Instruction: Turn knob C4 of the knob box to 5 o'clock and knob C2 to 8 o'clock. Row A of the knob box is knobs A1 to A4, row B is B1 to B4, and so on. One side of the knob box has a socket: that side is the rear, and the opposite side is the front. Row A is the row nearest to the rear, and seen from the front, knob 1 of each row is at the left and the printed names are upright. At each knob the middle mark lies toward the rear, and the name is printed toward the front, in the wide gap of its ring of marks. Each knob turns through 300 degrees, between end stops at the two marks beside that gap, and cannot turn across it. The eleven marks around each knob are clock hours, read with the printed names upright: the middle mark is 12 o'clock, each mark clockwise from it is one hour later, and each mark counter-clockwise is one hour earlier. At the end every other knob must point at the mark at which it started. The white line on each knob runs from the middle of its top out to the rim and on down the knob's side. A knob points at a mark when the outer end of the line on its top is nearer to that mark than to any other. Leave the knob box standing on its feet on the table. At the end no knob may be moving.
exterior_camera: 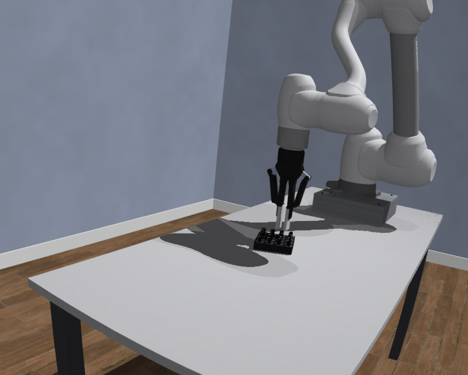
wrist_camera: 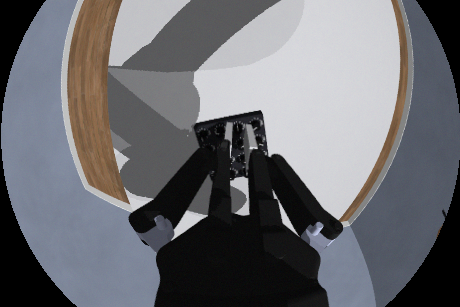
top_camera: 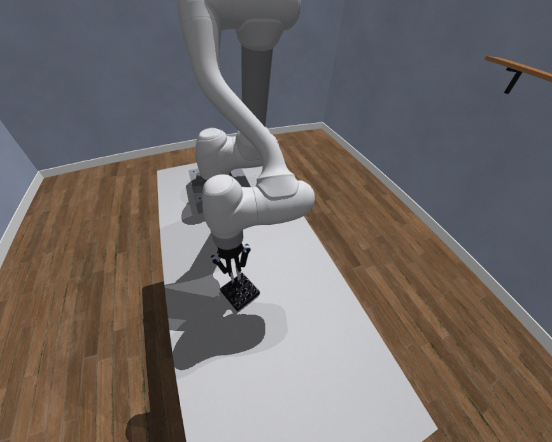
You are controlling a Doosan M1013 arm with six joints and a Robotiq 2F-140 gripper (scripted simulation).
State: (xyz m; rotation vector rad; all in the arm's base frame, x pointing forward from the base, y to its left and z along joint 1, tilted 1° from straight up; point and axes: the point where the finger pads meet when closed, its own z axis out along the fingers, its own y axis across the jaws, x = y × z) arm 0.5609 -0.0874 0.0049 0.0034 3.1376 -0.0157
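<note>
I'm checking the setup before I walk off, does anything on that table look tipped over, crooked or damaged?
Nothing stands out. The knob box sits flat on the white table, turned at an angle to its edges, and the gripper hangs just above it with fingers nearly together, holding nothing. The knob markings are too small to read.
</note>
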